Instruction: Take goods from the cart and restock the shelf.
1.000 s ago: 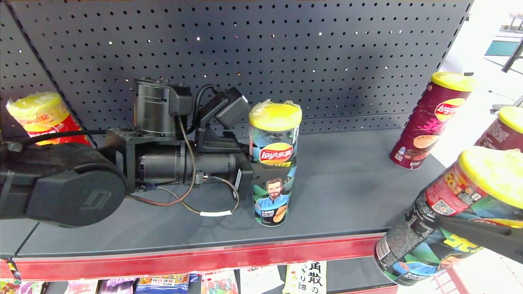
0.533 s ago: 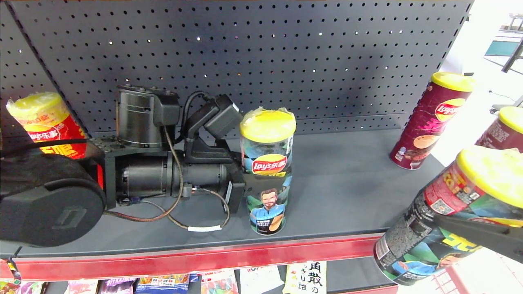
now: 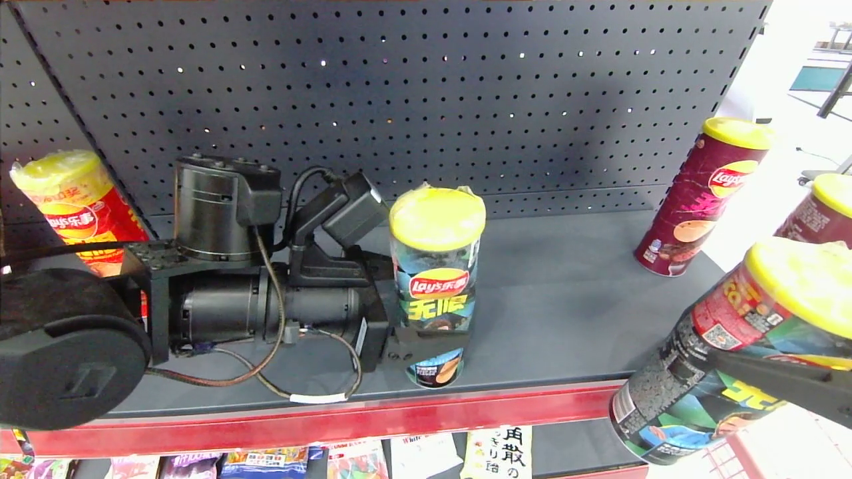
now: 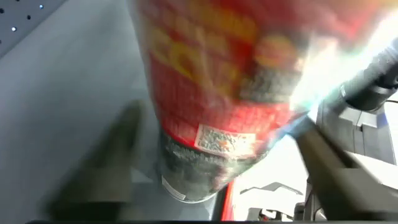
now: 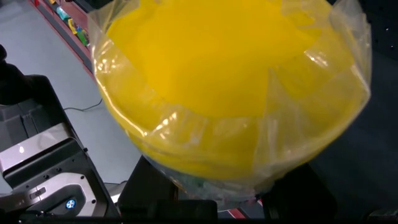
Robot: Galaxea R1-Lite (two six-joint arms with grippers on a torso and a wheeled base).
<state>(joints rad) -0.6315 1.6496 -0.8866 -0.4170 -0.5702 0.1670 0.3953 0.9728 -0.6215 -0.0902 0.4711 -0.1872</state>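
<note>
A: Right, the left claw (image 3: 426, 342) is opening low around the blue can (image 3: 436, 293), one finger on each side.

B: And that can is upright, yellow lid on top, at the front of the shelf (image 3: 566, 313), just behind the red rail (image 3: 333, 422). I can't tell whether its base is touching down.

A: The left wrist view is close in: a red side of the can, with grey fingers (image 4: 106, 162) flanking it.

B: Over on the right, the right claw (image 3: 722, 366) grips the tilted can (image 3: 685, 392). It's out in front of the shelf and across the line of the rail, lid leaning up and to the right.

A: The right wrist view looks straight down on that lid (image 5: 230, 81), yellow with clear wrap around it.

B: Others on the shelf: a red can (image 3: 73, 199) at the far left by the pegboard (image 3: 466, 100), behind the left arm.

A: And a maroon can (image 3: 699, 199) at the back right, well apart from the blue one. A second maroon can (image 3: 822, 213) sits at the right edge.
</note>
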